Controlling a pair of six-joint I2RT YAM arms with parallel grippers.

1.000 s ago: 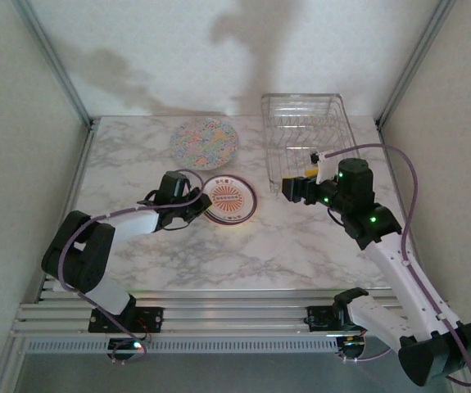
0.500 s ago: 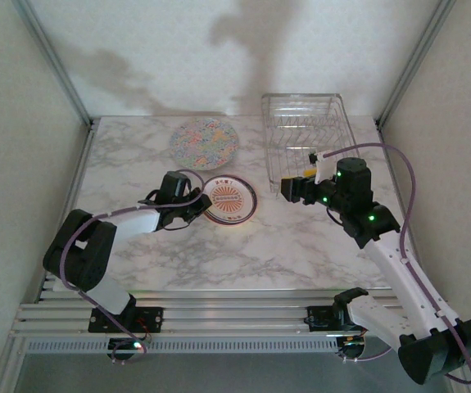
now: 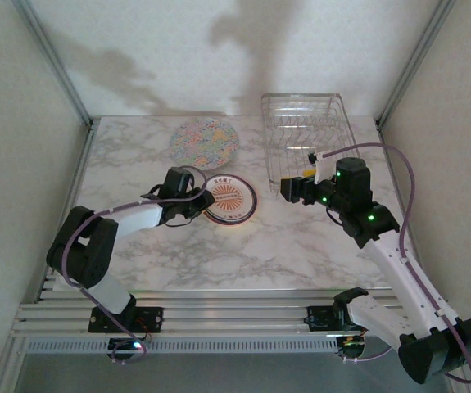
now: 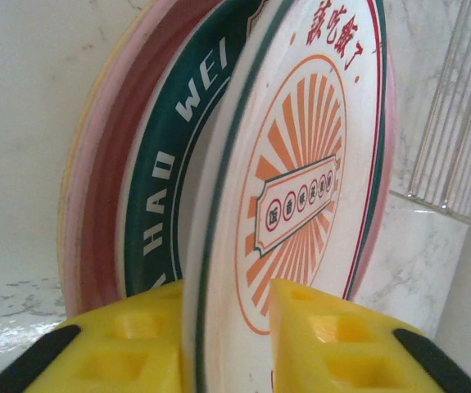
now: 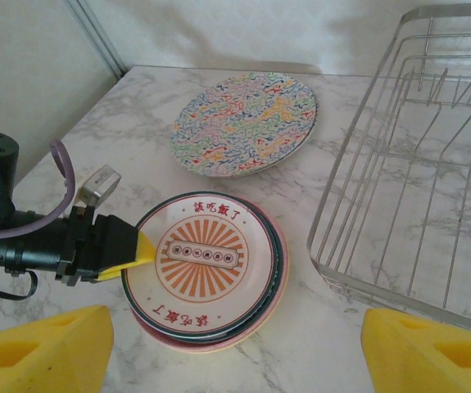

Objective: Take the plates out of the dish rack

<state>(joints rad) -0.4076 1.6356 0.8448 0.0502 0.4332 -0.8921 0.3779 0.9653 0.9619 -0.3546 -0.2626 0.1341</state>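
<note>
A small white plate [image 3: 228, 199] with a dark rim and orange sunburst lies on top of a stack on the marble, over a green-rimmed plate [image 4: 149, 188] and a pink one [image 4: 92, 196]. My left gripper [image 3: 203, 205] is at the stack's left edge. Its yellow jaws straddle the white plate's [image 4: 301, 188] rim with a gap over its face, so the left gripper [image 4: 227, 327] is open. A speckled plate [image 3: 205, 142] lies flat behind the stack. The dish rack [image 3: 305, 139] stands at the back right, with only wires and marble seen through it. My right gripper [image 5: 235, 352] hovers open between stack and rack, holding nothing.
Grey walls and metal posts close in the table on the left, back and right. The rack's near-left corner [image 5: 333, 270] stands a short way right of the stack [image 5: 206, 262]. Bare marble [image 3: 243, 254] runs from the stack to the rail at the near edge.
The left jaws were shut on the white plate's rim and have now parted. The left gripper shifted slightly right. The right arm has barely moved.
</note>
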